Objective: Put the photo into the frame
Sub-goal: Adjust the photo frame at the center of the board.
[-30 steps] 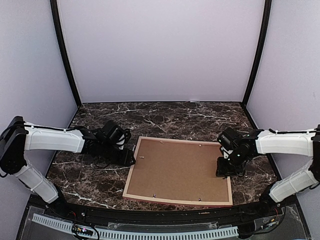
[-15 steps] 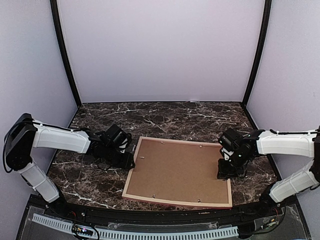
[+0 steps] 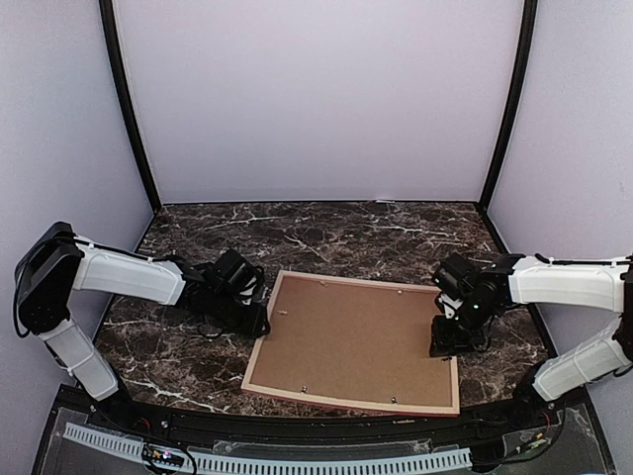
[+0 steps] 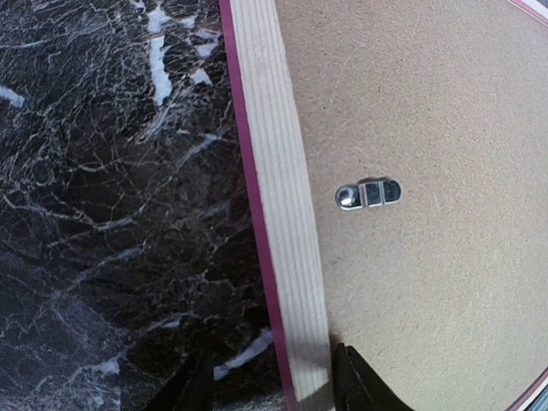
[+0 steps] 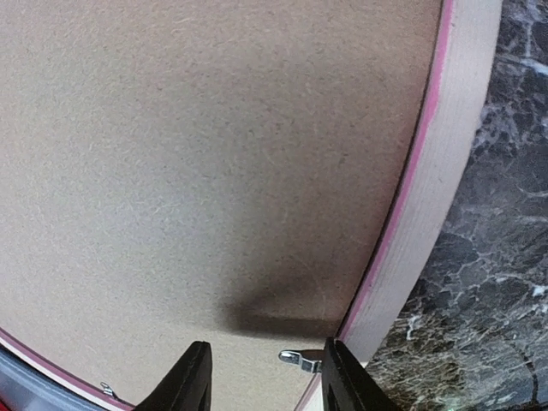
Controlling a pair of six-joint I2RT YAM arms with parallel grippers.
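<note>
The frame [image 3: 348, 402] lies face down on the marble table, its tan wooden back and pink edge showing [image 4: 278, 214] [image 5: 445, 171]. A brown backing board [image 3: 356, 336] fills it. The photo is hidden. My left gripper [image 3: 259, 319] [image 4: 272, 377] is open and straddles the frame's left rail, with one finger over the table and the other against the rail's inner edge. My right gripper [image 3: 450, 341] [image 5: 264, 364] stands open low over the backing board by the right rail. A small metal tab [image 5: 300, 358] sits between its fingers.
Another metal tab [image 4: 368, 195] lies on the backing board near the left rail, and more small tabs dot the board's edges. Dark marble table [image 3: 326, 233] stretches behind the frame. Purple walls close in the back and sides.
My left arm has reached further right, bringing its gripper onto the frame's left rail. The frame's left end has shifted slightly. The right gripper has hardly moved.
</note>
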